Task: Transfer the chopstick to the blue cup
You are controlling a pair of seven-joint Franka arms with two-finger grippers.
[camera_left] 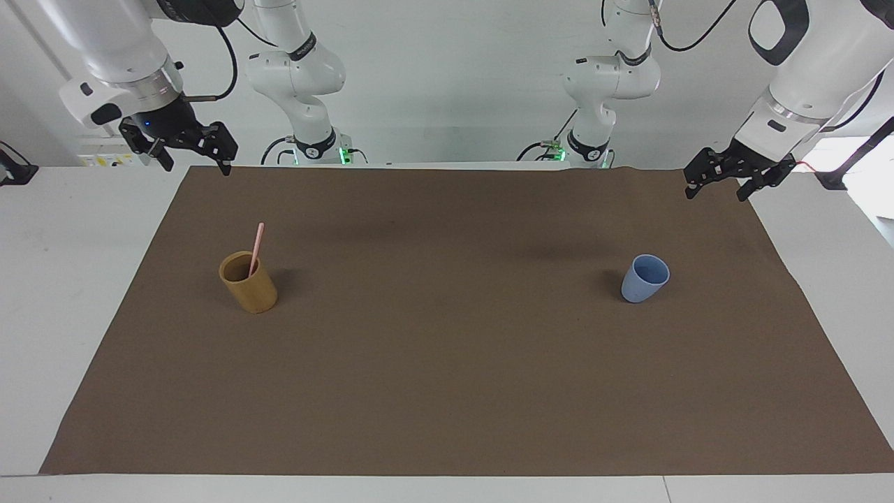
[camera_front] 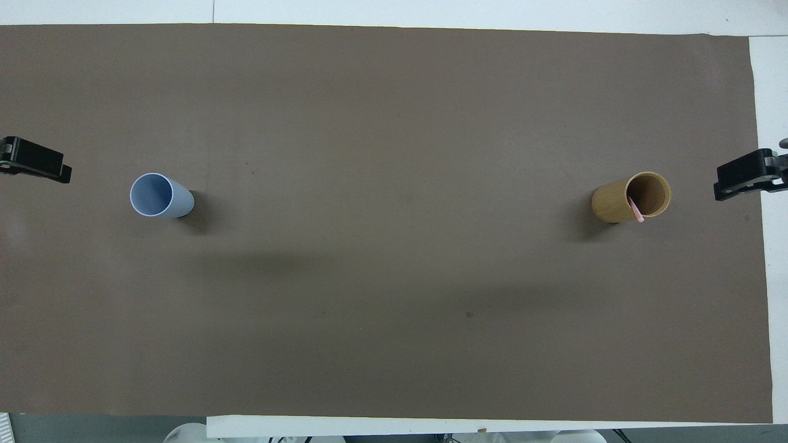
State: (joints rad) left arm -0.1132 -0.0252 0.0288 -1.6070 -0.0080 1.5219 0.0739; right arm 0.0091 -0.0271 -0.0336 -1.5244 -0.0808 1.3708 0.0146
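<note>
We see the chopstick (camera_left: 256, 249) standing tilted in a tan cup (camera_left: 248, 282) toward the right arm's end of the desk (camera_left: 447, 391) — its top free to grip. The blue cup (camera_left: 645, 278) stands well apart, empty. Right hand (camera_left: 190, 145) and left hand (camera_left: 726, 173) hover at the mat's (camera_left: 447, 363) short ends, fingers apart, holding nothing.

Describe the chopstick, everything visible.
The chopstick is a single thin, straight, pale pink stick of smooth-looking material. It stands tilted in the tan bamboo-coloured cup toward the right arm's end of the table, leaning on the rim, its upper part sticking out well above it. The lower end is hidden inside. Neither claw touches it.
</note>
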